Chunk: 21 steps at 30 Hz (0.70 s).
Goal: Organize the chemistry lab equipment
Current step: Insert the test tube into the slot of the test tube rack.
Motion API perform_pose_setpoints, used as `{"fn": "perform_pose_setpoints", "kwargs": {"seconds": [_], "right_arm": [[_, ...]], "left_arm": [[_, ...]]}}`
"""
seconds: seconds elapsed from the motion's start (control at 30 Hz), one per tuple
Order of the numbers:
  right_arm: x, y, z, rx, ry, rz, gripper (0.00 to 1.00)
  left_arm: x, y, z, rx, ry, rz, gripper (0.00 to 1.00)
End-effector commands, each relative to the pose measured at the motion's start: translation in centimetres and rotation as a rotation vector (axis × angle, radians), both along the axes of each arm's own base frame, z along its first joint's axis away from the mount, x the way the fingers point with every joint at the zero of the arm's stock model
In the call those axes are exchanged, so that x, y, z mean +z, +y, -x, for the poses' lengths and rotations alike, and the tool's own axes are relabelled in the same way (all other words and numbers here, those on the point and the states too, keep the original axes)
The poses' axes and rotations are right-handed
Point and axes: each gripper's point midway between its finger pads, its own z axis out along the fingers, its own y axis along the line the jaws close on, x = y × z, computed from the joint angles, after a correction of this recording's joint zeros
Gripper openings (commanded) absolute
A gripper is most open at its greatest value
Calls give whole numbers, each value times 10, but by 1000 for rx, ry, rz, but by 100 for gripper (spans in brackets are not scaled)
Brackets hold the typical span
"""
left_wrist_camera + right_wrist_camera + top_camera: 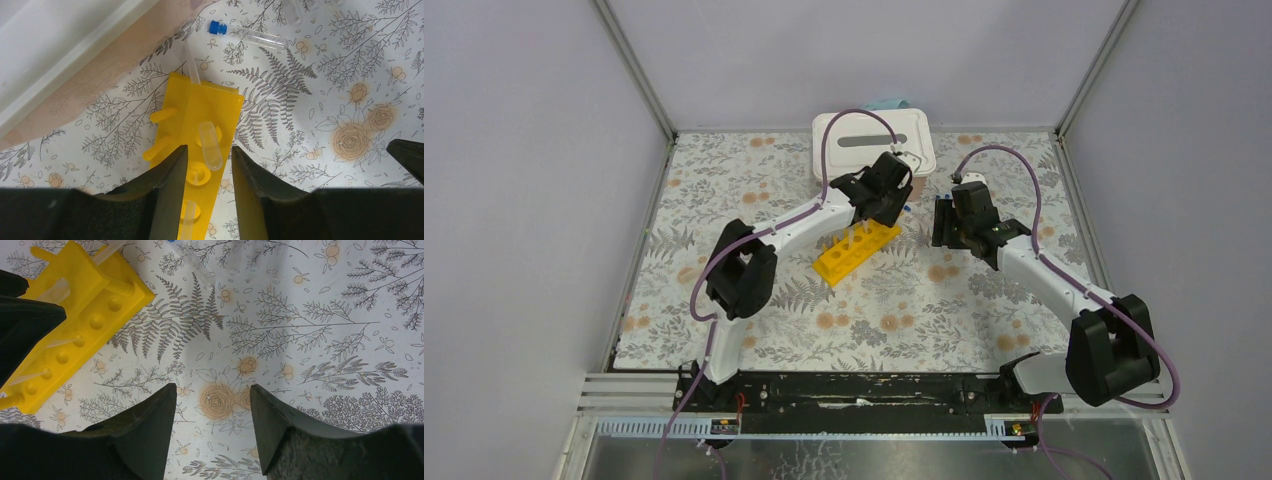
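Yellow rack (856, 252) lies diagonal mid-tabletop (904, 330), nearer far edge; clear tubes lean in some holes. Blue-capped tube (248, 35) lies flat just beyond rack's far end. Left gripper (210, 148) above rack, jaws partly apart, nothing gripped. Right gripper (214, 386) over tabletop right of rack, jaws wide, empty.

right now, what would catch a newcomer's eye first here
The bright yellow rack sits mid-table on the floral cloth, with clear tubes in some of its holes. The left gripper hangs open just above its far end. The right gripper is open over bare cloth to the rack's right, and a blue-capped tube lies loose beyond the rack.
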Motion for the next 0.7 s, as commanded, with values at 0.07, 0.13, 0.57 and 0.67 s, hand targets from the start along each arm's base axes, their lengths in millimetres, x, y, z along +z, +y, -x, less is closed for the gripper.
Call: {"fn": "perform_pose_setpoints", "kwargs": {"seconds": [0.07,0.13,0.57,0.67], "right_arm": [[11,4,-12,-7,-47,-30,63],[11,5,-12,-8,-46,-33,63],[10,5,-14,-10,-44,-28,63],[10,5,-14,-11,-44,-29,63]], "left_arm": [[-13,2,-1,10,24,0,43],[-14,2,-2,10,23,-2,43],[-12,-1,-7,10,10,2,36],[-10,-2,-8,9,3,2,33]]}}
